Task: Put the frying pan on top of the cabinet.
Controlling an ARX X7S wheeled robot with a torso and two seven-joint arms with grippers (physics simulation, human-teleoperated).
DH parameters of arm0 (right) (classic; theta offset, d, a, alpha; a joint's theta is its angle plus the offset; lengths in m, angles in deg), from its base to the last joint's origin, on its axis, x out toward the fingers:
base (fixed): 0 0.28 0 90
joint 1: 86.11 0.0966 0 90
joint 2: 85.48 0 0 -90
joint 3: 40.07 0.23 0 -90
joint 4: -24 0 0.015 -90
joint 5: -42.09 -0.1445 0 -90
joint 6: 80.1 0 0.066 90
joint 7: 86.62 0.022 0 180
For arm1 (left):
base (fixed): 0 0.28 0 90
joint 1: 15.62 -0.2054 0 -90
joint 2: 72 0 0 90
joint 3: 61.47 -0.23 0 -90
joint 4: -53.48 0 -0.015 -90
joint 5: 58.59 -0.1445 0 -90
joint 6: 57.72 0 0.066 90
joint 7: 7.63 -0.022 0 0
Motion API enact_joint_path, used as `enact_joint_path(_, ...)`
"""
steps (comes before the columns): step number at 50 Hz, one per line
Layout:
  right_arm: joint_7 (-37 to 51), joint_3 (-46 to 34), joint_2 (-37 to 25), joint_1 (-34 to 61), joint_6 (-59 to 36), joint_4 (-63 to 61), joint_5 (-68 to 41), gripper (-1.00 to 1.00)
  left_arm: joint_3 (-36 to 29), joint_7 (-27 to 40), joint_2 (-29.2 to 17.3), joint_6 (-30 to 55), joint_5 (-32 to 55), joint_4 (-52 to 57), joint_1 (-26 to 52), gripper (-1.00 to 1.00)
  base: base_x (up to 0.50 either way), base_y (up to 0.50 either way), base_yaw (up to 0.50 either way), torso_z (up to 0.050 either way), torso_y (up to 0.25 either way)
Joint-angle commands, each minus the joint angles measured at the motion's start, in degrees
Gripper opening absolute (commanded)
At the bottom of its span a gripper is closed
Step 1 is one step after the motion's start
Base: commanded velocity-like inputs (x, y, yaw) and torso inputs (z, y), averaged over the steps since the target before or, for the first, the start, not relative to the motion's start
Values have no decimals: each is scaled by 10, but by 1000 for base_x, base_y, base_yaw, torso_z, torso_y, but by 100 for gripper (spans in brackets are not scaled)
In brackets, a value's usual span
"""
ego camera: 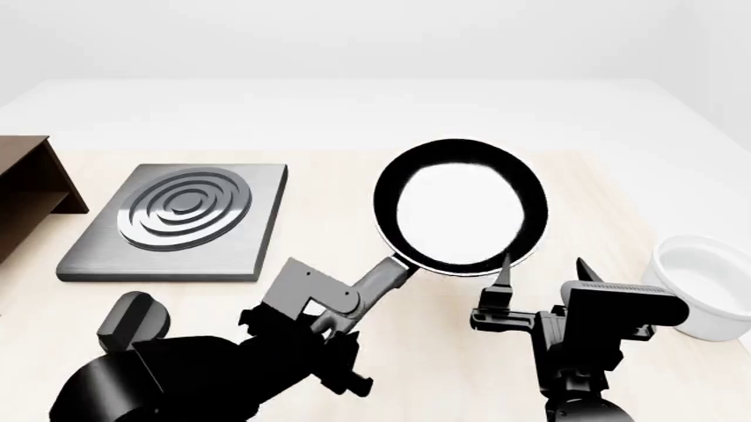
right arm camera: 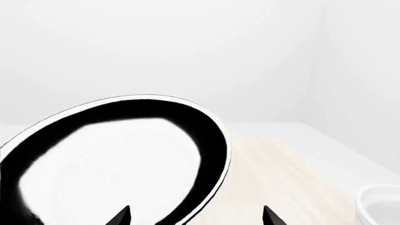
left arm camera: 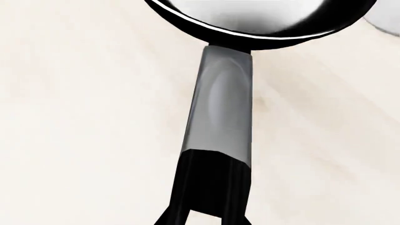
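The frying pan (ego camera: 460, 207) is round and black with a bright glossy inside, and its grey handle (ego camera: 382, 280) points toward me. It is held up over the middle of the table. My left gripper (ego camera: 350, 309) is shut on the end of the handle. The left wrist view shows the black fingers (left arm camera: 212, 187) round the handle (left arm camera: 222, 108) below the pan (left arm camera: 262, 18). My right gripper (ego camera: 544, 280) is open by the pan's near right rim. In the right wrist view the rim (right arm camera: 209, 178) lies between its spread fingertips (right arm camera: 123, 216). The dark brown cabinet (ego camera: 30, 189) shows at the far left edge.
A square grey hotplate (ego camera: 182, 220) with rings lies between the cabinet and the pan. A white bowl (ego camera: 704, 286) stands at the right of the table, also in the right wrist view (right arm camera: 381, 206). The light wooden table (ego camera: 317, 202) ends near a white wall behind.
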Motion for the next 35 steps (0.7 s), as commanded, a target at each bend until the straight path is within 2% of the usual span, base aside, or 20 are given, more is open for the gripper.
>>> enact_joint_path(1, 4, -2, -3, -1, 1, -1, -2, 100, 151, 54, -2, 8, -9, -32, 99, -100, 0, 0, 3, 0, 0)
enact_joint_path(9, 3, -3, -3, -1, 6, 6, -4, 100, 193, 95, -8, 23, -34, -120, 218, -100, 0, 0, 0, 0, 3)
enact_joint_path(13, 3, -7, -2, 2, 7, 12, -3, 100, 250, 142, -1, 57, -30, -163, 282, -100, 0, 0, 0, 0, 3)
enact_joint_path(14, 4, -5, -3, 3, 6, 13, -4, 100, 289, 193, -2, 82, -44, -185, 322, -100, 0, 0, 0, 0, 0)
enact_joint_path(19, 4, -3, -4, 2, 10, 17, -6, 100, 338, 239, -15, 117, -43, -193, 352, -100, 0, 0, 1, 0, 2)
enact_joint_path(23, 3, -4, -4, 3, 15, 25, -7, 100, 356, 253, -36, 135, -43, -214, 372, -100, 0, 0, 1, 0, 3)
enact_joint_path(26, 2, -6, -3, 4, 17, 30, -7, 100, 340, 248, -58, 123, -52, -238, 390, -100, 0, 0, 0, 0, 0)
enact_joint_path(30, 3, -5, -5, 4, 17, 28, -9, 100, 376, 259, -65, 104, -65, -304, 419, -100, 0, 0, 0, 0, 3)
enact_joint_path(33, 4, -4, -6, 3, 18, 29, -10, 100, 349, 245, -81, 82, -80, -322, 423, -100, 0, 0, 0, 0, 3)
enact_joint_path(35, 4, -4, -5, 2, 22, 35, -10, 100, 346, 264, -88, 64, -101, -325, 424, -100, 0, 0, 0, 0, 0)
